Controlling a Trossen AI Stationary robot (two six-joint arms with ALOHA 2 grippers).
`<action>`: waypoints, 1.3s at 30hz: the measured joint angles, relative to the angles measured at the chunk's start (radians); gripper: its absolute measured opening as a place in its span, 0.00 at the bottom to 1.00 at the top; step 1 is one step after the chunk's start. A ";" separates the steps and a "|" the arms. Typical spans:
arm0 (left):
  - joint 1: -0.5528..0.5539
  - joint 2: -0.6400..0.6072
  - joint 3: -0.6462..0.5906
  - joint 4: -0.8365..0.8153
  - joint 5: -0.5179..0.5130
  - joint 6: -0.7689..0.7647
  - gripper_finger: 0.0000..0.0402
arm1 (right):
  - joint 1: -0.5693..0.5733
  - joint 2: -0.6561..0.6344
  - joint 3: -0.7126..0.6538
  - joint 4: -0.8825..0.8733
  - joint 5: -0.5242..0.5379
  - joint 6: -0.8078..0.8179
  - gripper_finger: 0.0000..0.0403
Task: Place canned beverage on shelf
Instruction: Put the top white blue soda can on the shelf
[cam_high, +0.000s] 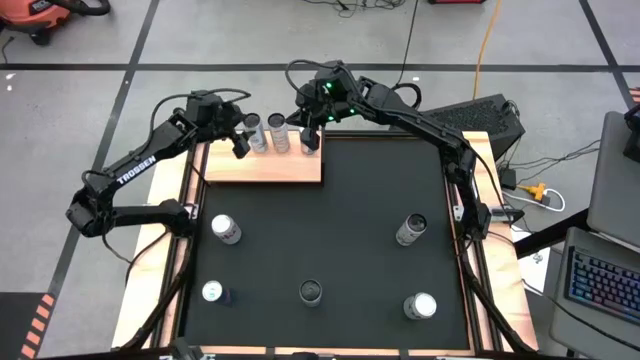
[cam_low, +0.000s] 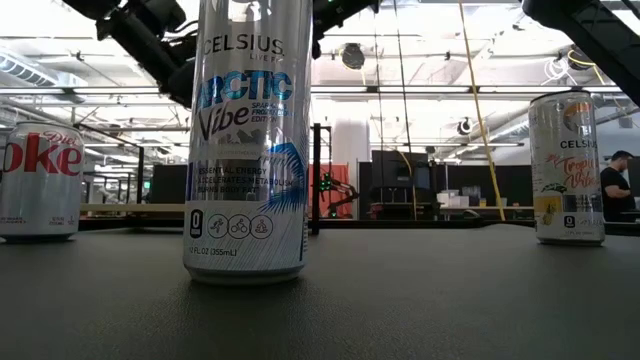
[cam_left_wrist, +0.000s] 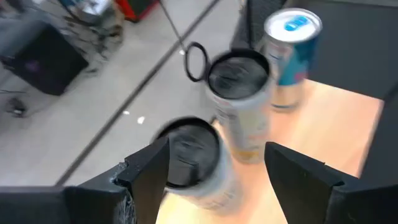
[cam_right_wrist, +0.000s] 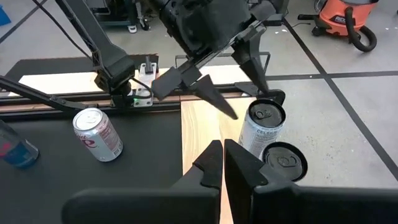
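At the far edge of the surface (cam_high: 330, 215), three cans stand on the shelf (cam_high: 265, 167). Left hand (cam_high: 240, 140) is spread around the leftmost can (cam_high: 253, 132); right hand (cam_high: 305, 138) hovers above, pressed together.

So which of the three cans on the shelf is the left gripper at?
The end can nearest the left arm: the left gripper straddles it with fingers apart. The middle can and far blue-topped can stand beyond on the shelf.
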 joint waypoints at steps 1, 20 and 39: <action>0.004 0.000 0.000 -0.004 0.004 0.002 0.65 | 0.000 0.000 0.000 -0.008 0.000 -0.007 0.00; 0.056 0.114 0.000 0.050 0.024 -0.004 0.65 | 0.000 0.000 0.000 -0.075 0.000 -0.082 0.00; 0.056 0.142 0.002 0.060 -0.008 -0.092 0.65 | 0.000 0.000 0.000 -0.091 0.000 -0.087 0.00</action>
